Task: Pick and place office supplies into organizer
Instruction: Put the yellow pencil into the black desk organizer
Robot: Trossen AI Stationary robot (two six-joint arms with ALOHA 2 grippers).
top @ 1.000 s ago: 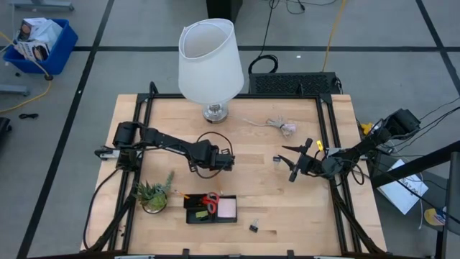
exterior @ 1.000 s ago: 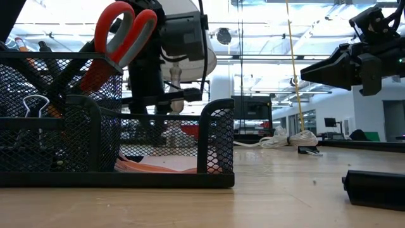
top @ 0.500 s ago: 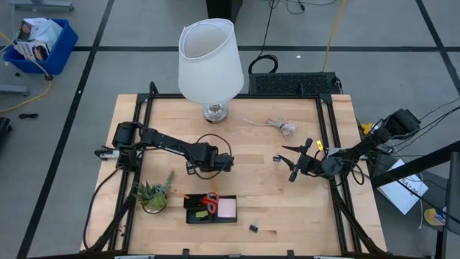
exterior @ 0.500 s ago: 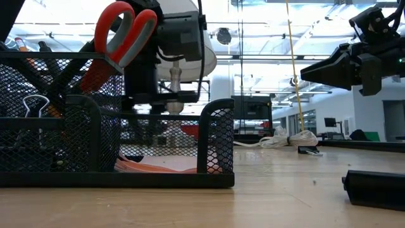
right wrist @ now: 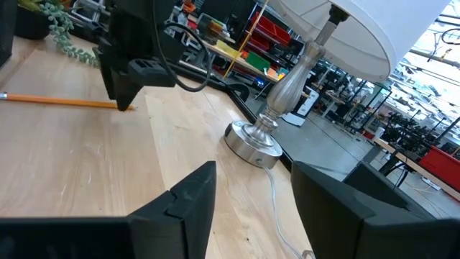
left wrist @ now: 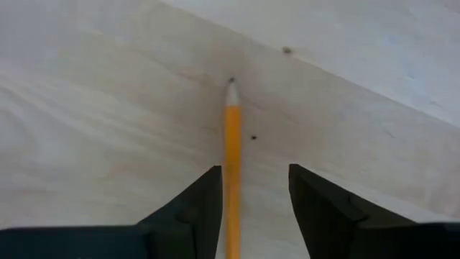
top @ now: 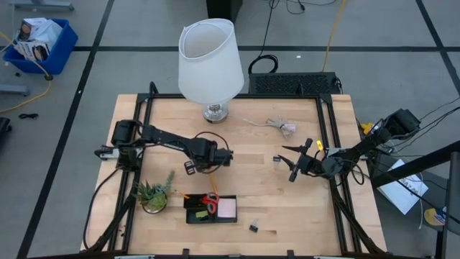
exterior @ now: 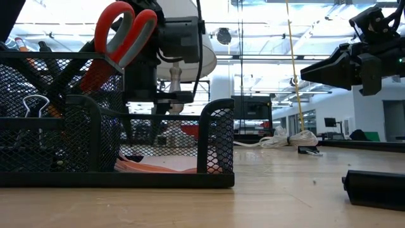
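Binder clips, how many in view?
3: binder clip on the table right of the organizer, another by the right gripper, one clipped on the organizer. More may be hidden inside.

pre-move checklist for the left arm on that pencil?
1. Pencil between the left gripper fingers: ok, it runs up the gap.
2. Fingers clamped on pencil: not ok, a gap shows on both sides.
3. Pencil lying flat on the table: ok in the right wrist view.
4. Organizer has room: cannot tell; scissors and sticky notes already inside.
5. Right gripper out of the way: ok, open, over the table's right side.
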